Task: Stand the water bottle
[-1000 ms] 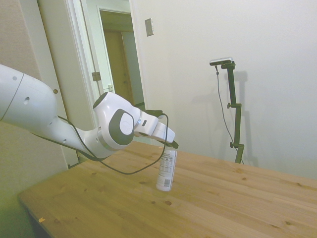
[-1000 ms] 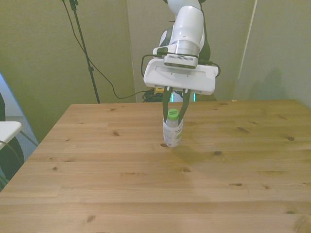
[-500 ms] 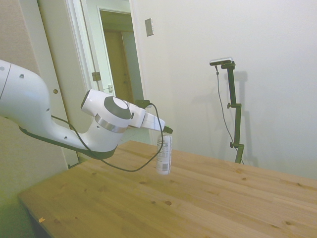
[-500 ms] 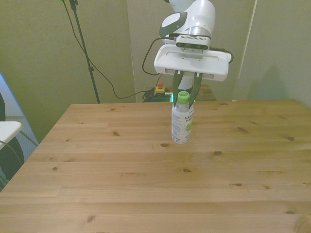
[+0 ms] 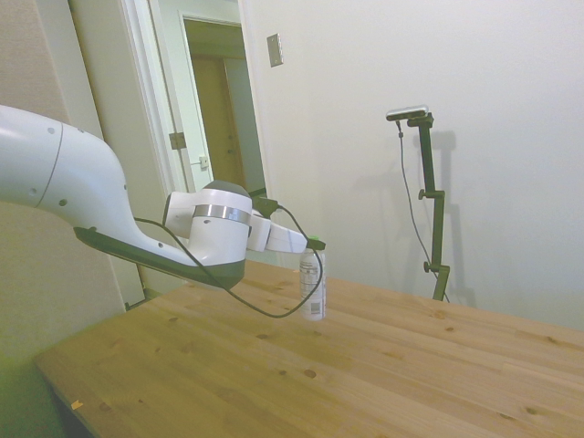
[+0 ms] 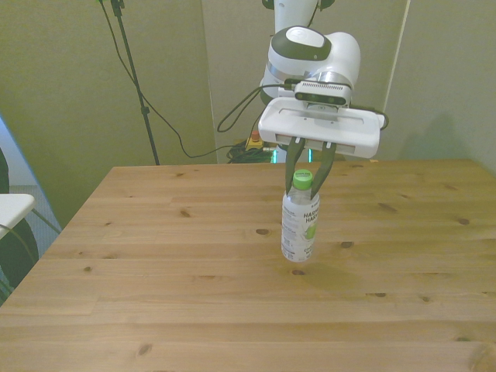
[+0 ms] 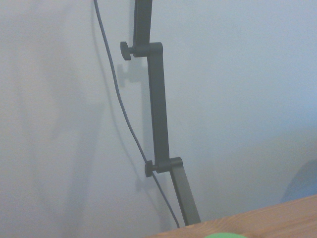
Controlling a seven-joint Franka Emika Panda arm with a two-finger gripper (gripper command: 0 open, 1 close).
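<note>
Claw: the claw is clenching the neck of the water bottle, one dark finger showing on each side of the green cap

Bottle position: the water bottle is hanging straight down from the claw, cap tucked up between the fingers, body below them, over the middle of the desk

Long axis: it is running near enough vertical in both wide views, cap up, base down, so the bottle is already sitting in the pose the task wants

Key relation: everything is turning on the base and the desk beneath the claw; in the side view the water bottle is looking as if its base is touching the wood or just above it, and I am judging that letting go is only safe once the base is sitting flat

Contact: I cannot tell for sure whether the base is touching; the front view is showing a faint shadow under it but no clear gap

Hidden: the fingertips are partly covered by the cap, so how deep the grip is going is hard to make out

Wrist view: it is looking past the bottle at the wall; only a green sliver of the cap and a strip of desk edge are creeping in, cut off by the frame, and the bottle's body is not showing at all

Risk: if the base is sitting a touch tilted, I am guessing the bottle could wobble on release
</note>
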